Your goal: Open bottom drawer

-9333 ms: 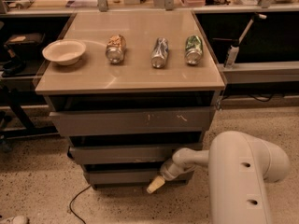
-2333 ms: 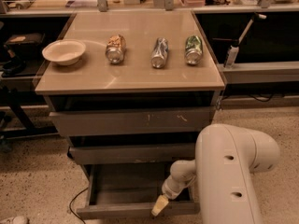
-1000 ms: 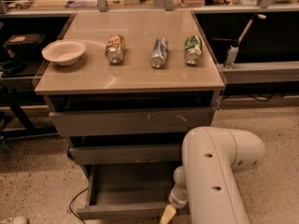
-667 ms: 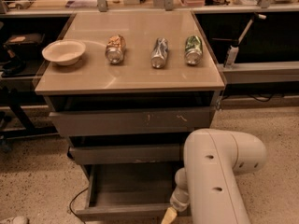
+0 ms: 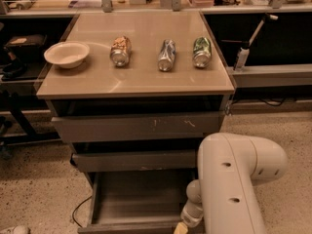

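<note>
The bottom drawer (image 5: 139, 199) stands pulled out toward me, its shallow grey tray interior showing; its front panel (image 5: 131, 226) lies at the picture's lower edge. Above it are the middle drawer (image 5: 134, 161) and the top drawer (image 5: 139, 126), both pushed in. My gripper (image 5: 181, 227) hangs at the bottom edge of the view, at the right end of the bottom drawer's front. The white arm (image 5: 236, 179) rises right of it and hides the drawer's right side.
On the cabinet top (image 5: 136, 79) lie a white bowl (image 5: 67, 54) at the left and three cans on their sides (image 5: 120, 50) (image 5: 166, 54) (image 5: 202, 51). A cable (image 5: 78, 211) trails on the speckled floor left of the drawer. Workbenches stand behind and to both sides.
The bottom drawer went from shut to pulled far out. The gripper moved down toward me with the drawer's front. In the last second the gripper and the drawer have moved further.
</note>
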